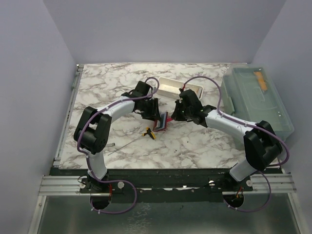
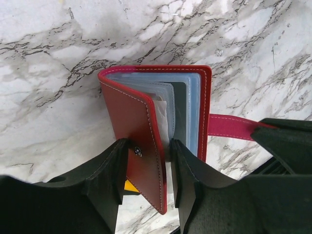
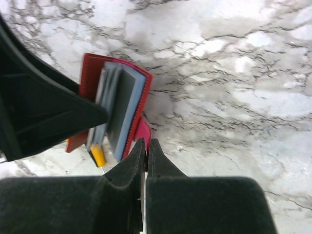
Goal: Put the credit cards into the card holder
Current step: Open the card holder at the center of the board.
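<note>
The red card holder (image 1: 161,123) is held half open on edge just above the marble, between both grippers. In the left wrist view the card holder (image 2: 134,112) shows blue-grey and clear sleeves fanned out. My left gripper (image 2: 148,148) is part open around its red cover flap. My right gripper (image 3: 146,144) is shut on its pink closing strap (image 3: 143,130), beside the card holder (image 3: 124,97). From above, the left gripper (image 1: 155,116) and right gripper (image 1: 172,116) flank it. No loose credit card shows; I cannot tell cards from sleeves inside.
A yellow-handled thin metal tool (image 1: 150,132) lies just in front of the card holder. A long white tray (image 1: 179,87) stands behind the grippers. A large clear lidded bin (image 1: 256,100) fills the right side. My left finger (image 3: 39,107) crowds the right wrist view.
</note>
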Motion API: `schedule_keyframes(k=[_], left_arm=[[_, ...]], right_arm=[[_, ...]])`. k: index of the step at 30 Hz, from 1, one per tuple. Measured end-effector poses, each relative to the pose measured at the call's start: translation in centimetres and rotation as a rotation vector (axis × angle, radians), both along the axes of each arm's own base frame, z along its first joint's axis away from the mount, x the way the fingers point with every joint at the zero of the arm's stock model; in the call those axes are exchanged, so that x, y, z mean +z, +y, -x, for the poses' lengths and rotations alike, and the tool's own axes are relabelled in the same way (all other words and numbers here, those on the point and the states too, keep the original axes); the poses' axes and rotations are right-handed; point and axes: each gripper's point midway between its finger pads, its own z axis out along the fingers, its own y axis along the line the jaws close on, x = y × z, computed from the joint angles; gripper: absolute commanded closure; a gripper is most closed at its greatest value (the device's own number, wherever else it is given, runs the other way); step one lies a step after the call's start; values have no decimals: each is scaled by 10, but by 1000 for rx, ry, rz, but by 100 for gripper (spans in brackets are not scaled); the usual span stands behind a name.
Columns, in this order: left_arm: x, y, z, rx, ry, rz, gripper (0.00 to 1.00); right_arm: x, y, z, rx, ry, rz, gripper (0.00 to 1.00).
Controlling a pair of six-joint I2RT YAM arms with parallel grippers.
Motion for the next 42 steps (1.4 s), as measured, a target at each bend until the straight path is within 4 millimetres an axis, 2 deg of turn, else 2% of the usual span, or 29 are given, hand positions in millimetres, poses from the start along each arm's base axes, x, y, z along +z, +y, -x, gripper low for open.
schedule_keyframes(k=[6,10,13,17,20,25,29,32,35,37,40,42], left_arm=[[0,5,-2,8,1,-19,56],[0,11,-6,22,-7,-42,42],[-5,25,-11,43,-25,-110,28],[-10,42,-12,61,-27,-177,19],[-3,44,-12,55,-48,-172,18],[25,30,-12,32,-102,-69,23],[43,5,-12,3,-113,54,26],[41,-18,-5,-39,-78,108,34],[30,-31,1,-65,-39,118,33],[22,-36,7,-81,-10,118,33],[17,-37,8,-81,4,115,46],[16,-38,8,-76,9,115,49]], right_arm=[[-6,-12,0,-20,-1,47,100],[-7,-17,-3,-32,-4,57,100],[-7,-22,-5,-36,-8,67,100],[1,-22,-5,-18,-27,55,100],[12,-16,-4,18,-47,19,100],[18,-7,-2,57,-54,-16,100],[18,-5,0,69,-49,-26,100],[18,-4,1,75,-47,-31,100],[19,-3,1,79,-46,-34,100],[19,-3,1,81,-46,-36,100],[19,-2,1,83,-46,-39,100],[19,-2,1,84,-47,-40,100]])
